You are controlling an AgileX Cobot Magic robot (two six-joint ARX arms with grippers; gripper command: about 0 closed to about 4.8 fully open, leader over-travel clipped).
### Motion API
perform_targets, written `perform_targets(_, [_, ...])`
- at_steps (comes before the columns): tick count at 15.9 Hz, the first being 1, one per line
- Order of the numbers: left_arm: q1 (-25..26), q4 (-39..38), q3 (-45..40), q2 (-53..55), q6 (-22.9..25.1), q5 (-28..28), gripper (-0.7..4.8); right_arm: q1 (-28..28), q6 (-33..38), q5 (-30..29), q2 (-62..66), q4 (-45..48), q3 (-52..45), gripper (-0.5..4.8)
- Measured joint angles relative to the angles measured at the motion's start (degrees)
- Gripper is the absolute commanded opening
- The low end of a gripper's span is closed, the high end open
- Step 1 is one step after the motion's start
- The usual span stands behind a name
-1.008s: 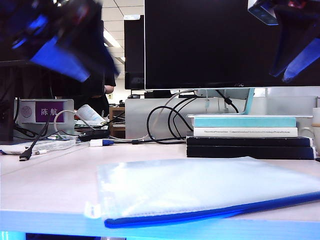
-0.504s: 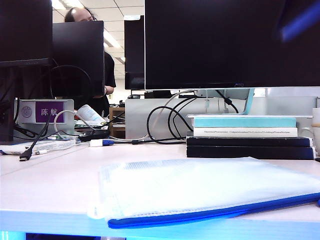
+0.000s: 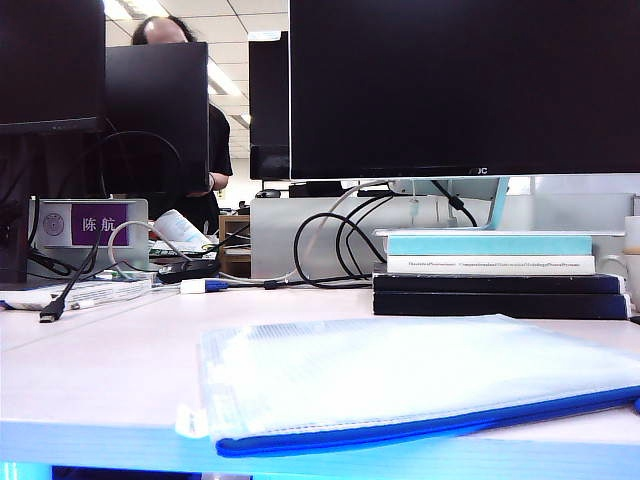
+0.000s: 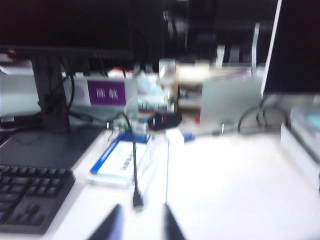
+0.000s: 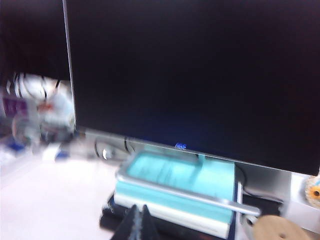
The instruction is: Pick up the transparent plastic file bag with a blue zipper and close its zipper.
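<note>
The file bag (image 3: 400, 375) is lying flat at the near edge of the worktop (image 3: 90, 350), with its blue zipper (image 3: 420, 428) running along the edge closest to the exterior camera and the stacked books (image 3: 500, 272) sitting behind it. The left pincer (image 4: 140, 225) is hanging empty with a gap between its fingertips, above a cable end (image 4: 137, 200) beside a keyboard (image 4: 30, 195). The right pincer (image 5: 138, 225) is pressing its tips together on nothing, facing the books (image 5: 175, 190) under the monitor (image 5: 200, 75).

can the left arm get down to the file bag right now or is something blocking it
Probably yes. Nothing lies on the file bag at the table's front edge. The left gripper points out over the desk toward a dangling cable, holding nothing.
</note>
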Motion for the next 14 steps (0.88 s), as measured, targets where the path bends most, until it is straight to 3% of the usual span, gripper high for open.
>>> perform_targets(2, [0.2, 0.9, -4.6, -3.9, -3.0, 0.0, 1.1, 0.0, 3.4, 0.2, -8.1, 6.8, -12.6, -0.05])
perform_targets(5, [0.2, 0.6, -7.6, -7.0, -3.8, 0.2, 1.09, 0.1, 9.8, 0.2, -18.5, 12.8, -27.8, -0.05])
perform_targets(7, [0.2, 3.0, -11.6, -7.9, -3.8, 0.7, 0.2, 0.2, 12.2, 0.2, -20.8, 19.3, -35.2, -0.05])
perform_targets(10, [0.3, 9.3, -18.5, -7.9, -3.8, 3.7, 0.15, -0.1, 10.3, 0.3, -21.1, 19.8, -38.5, -0.05])
perform_targets(11, [0.2, 10.9, -19.8, -7.9, -3.8, 4.5, -0.07, -0.6, 9.7, 0.3, -21.1, 19.7, -39.9, -0.05])
perform_targets(14, [0.7, 12.4, -20.6, -8.0, -1.7, 5.3, -0.06, -3.3, 8.4, 0.2, -20.9, 14.5, -40.5, -0.05])
